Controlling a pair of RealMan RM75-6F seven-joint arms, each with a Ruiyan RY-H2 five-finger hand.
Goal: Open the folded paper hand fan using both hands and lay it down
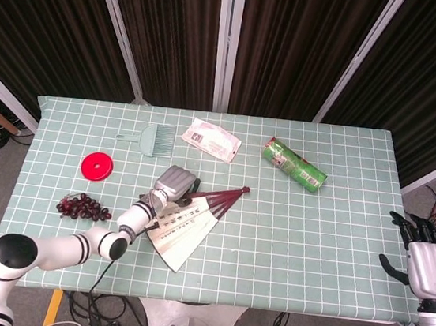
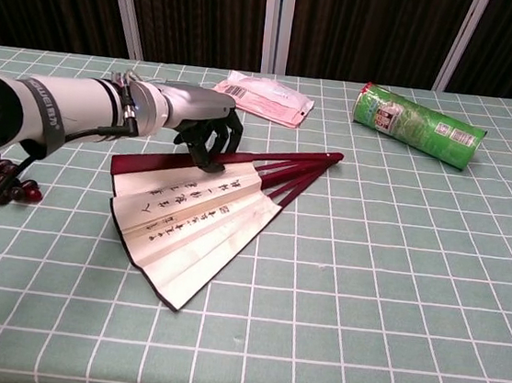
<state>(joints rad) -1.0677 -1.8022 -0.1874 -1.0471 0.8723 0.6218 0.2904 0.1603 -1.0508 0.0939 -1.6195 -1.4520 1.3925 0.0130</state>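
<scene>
The paper fan [image 1: 183, 222] lies partly spread on the green checked table [image 1: 312, 238], its cream leaf with black writing facing up and its dark red ribs meeting at the pivot on the right. In the chest view the fan [image 2: 193, 217] sits left of centre. My left hand [image 1: 176, 183] is over the fan's upper edge, its fingers curled down onto the top red rib [image 2: 241, 160]; the chest view shows the same left hand [image 2: 209, 131]. My right hand [image 1: 432, 269] hangs beyond the table's right edge, fingers apart and empty.
A green cylindrical can [image 1: 294, 164] lies at the back right and a pink-white packet [image 1: 212, 139] at the back centre. A small green brush [image 1: 152, 138], a red lid [image 1: 96, 166] and dark grapes [image 1: 82, 208] sit to the left.
</scene>
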